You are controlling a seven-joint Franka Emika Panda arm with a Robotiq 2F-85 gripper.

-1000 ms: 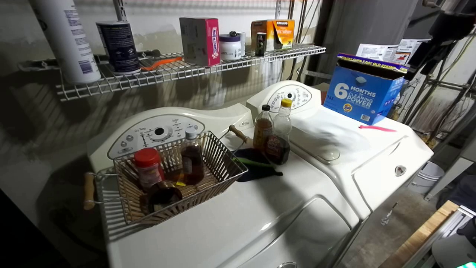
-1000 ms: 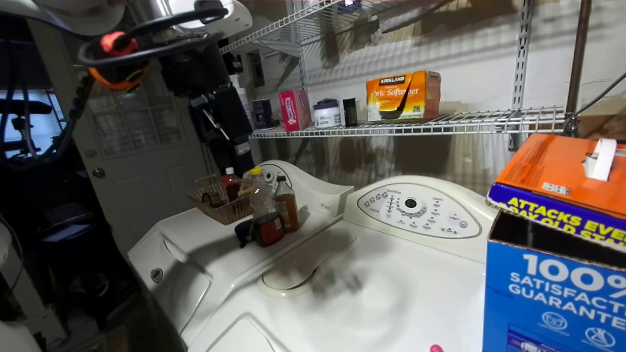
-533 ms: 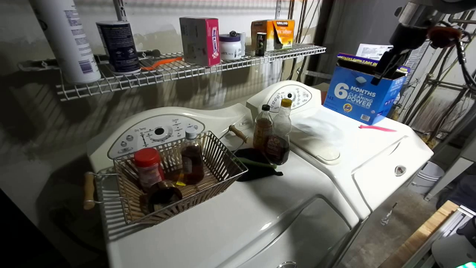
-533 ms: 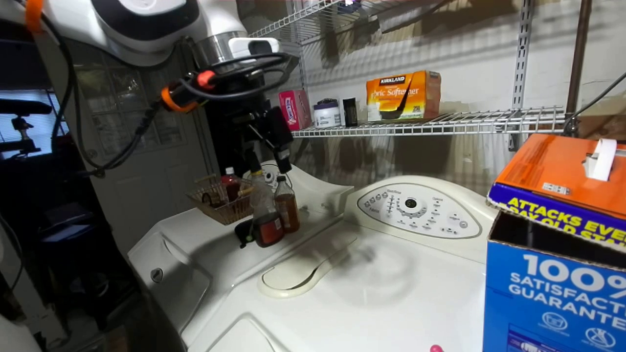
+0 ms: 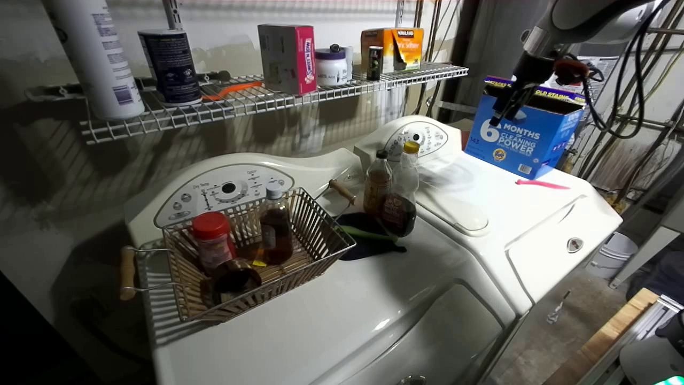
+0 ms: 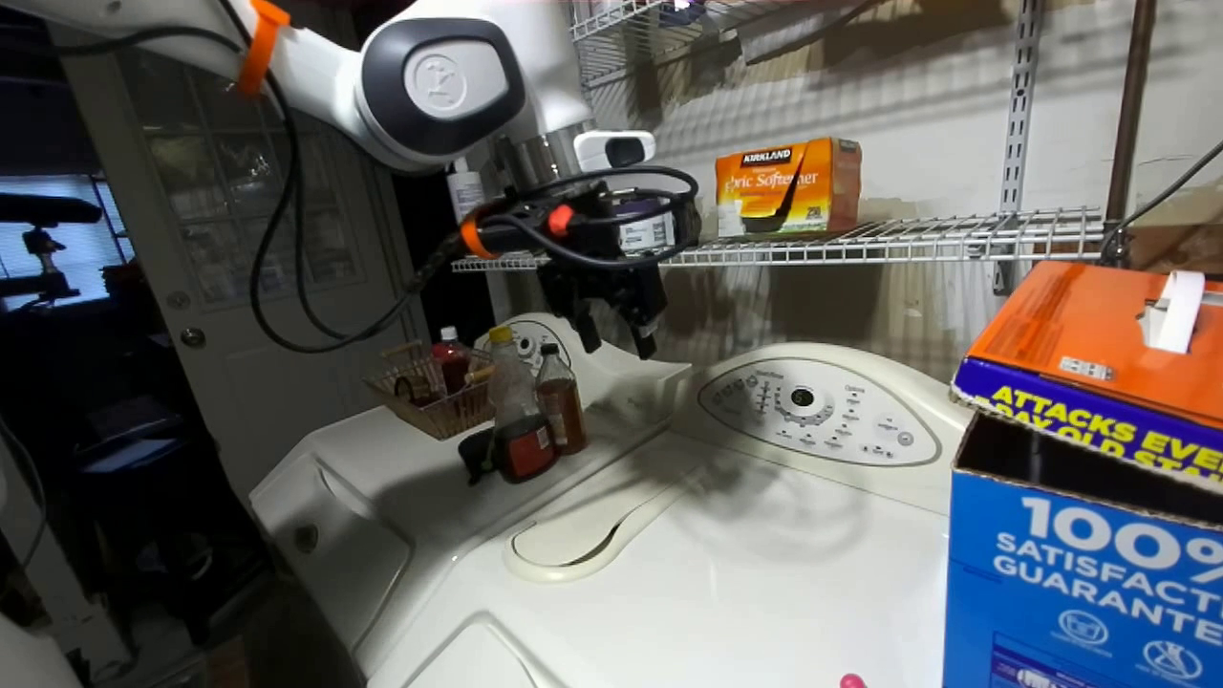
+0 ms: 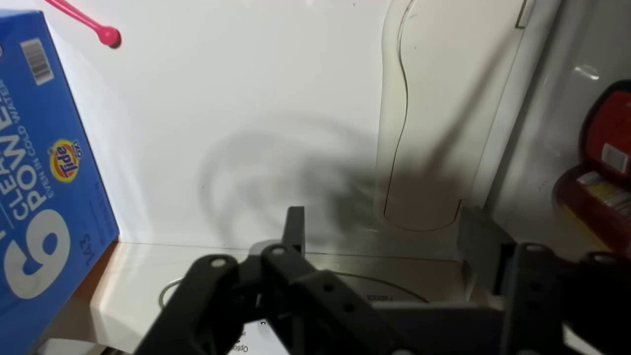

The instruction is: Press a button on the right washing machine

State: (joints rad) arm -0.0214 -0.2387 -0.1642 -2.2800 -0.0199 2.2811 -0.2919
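Observation:
The right washing machine [image 5: 556, 240] is the white machine beside the blue box; its lid also shows in an exterior view [image 6: 755, 592] and in the wrist view [image 7: 236, 88]. Its console [image 6: 819, 411] has an oval panel with small buttons around a dark-centred dial [image 6: 803, 397]; it also shows in an exterior view [image 5: 427, 133]. In the wrist view the console [image 7: 384, 281] is partly hidden behind the gripper. My gripper [image 6: 619, 346] is open and empty, fingers pointing down, above the machine and apart from the console. It also shows in an exterior view [image 5: 503, 118] and the wrist view [image 7: 382, 227].
A blue detergent box [image 6: 1070, 564] stands on the right machine near a pink stick [image 5: 542, 184]. The left machine [image 5: 299, 331] bears a wire basket [image 5: 315, 267] and two bottles [image 5: 398, 208]. A wire shelf [image 6: 917, 250] runs above the consoles.
The arm has come in over the machines. My gripper has moved left in an exterior view, and right past the bottles toward the right machine's console in an exterior view. The objects have not moved.

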